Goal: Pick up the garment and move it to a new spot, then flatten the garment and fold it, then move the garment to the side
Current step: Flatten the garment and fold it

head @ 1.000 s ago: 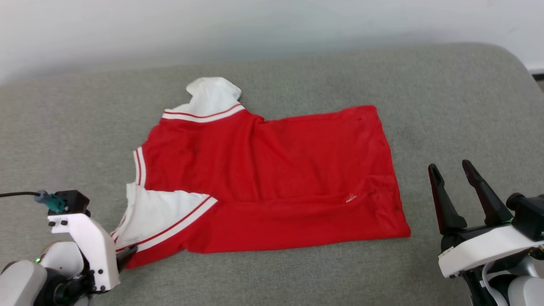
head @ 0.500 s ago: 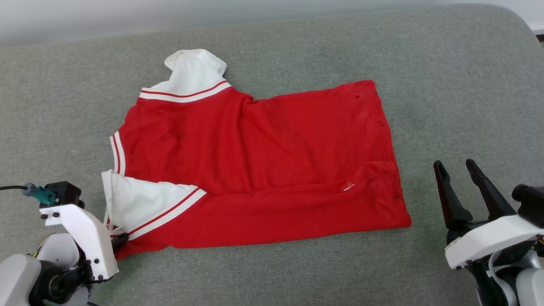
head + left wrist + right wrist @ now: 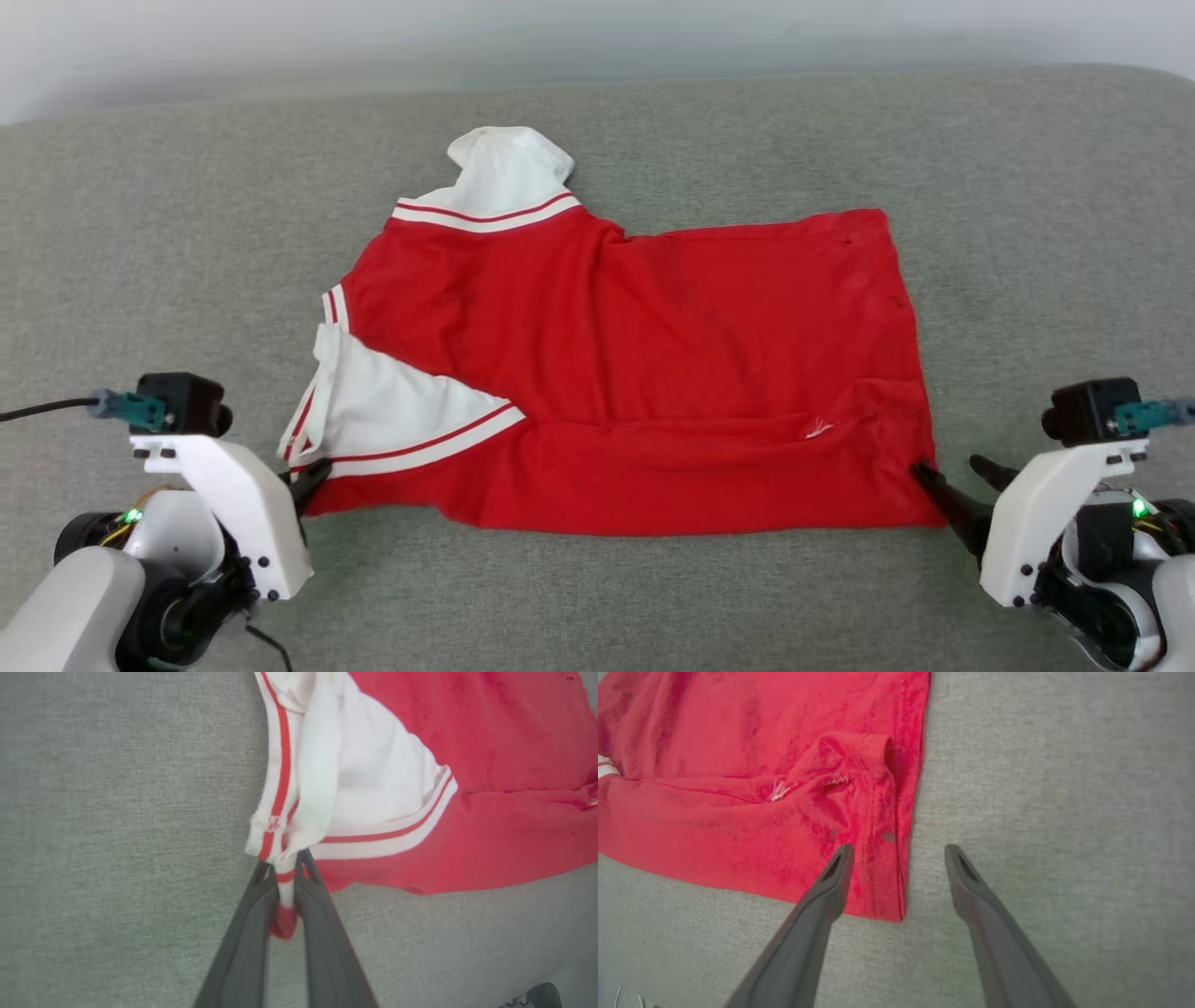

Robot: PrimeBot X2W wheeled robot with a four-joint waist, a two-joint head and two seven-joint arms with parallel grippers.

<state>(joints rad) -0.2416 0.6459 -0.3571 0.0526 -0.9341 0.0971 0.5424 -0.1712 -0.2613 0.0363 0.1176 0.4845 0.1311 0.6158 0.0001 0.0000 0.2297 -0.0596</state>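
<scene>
The red garment (image 3: pixel 653 373) lies spread on the grey cushion, with white sleeves at its far and near left. Its lettering is hidden. My left gripper (image 3: pixel 313 476) is shut on the striped trim at the garment's near left corner (image 3: pixel 285 877). My right gripper (image 3: pixel 952 471) stands open at the near right corner of the hem; in the right wrist view the gripper (image 3: pixel 899 851) straddles the hem edge (image 3: pixel 896 877), one finger over the red cloth, the other over bare cushion.
The grey fabric cushion (image 3: pixel 597 597) stretches on all sides of the garment, with a pale wall (image 3: pixel 597 37) behind it. The cushion's rounded right end (image 3: pixel 1158 93) curves away at the far right.
My right gripper has swung in from the right and now sits at the garment's near right corner. The head camera has shifted. The left gripper now holds the sleeve trim.
</scene>
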